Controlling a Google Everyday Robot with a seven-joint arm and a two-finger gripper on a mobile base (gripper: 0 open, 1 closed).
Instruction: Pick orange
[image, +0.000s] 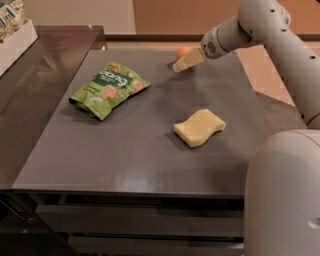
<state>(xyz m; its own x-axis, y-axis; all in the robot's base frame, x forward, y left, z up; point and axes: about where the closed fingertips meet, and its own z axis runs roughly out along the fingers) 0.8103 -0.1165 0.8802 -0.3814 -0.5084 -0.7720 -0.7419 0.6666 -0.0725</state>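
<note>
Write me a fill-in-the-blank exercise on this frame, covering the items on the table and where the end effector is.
1. The snack bag on the left part of the table is ____ in colour.
2. The end effector, at the table's far edge, is closest to the ____.
3. The pale yellow, wavy-edged item nearer the camera is a ____.
Missing words: green; orange; sponge.

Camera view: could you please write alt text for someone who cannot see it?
The gripper is at the orange near the far edge of the table. A green snack bag and a yellow sponge lie nearer the camera.
</note>
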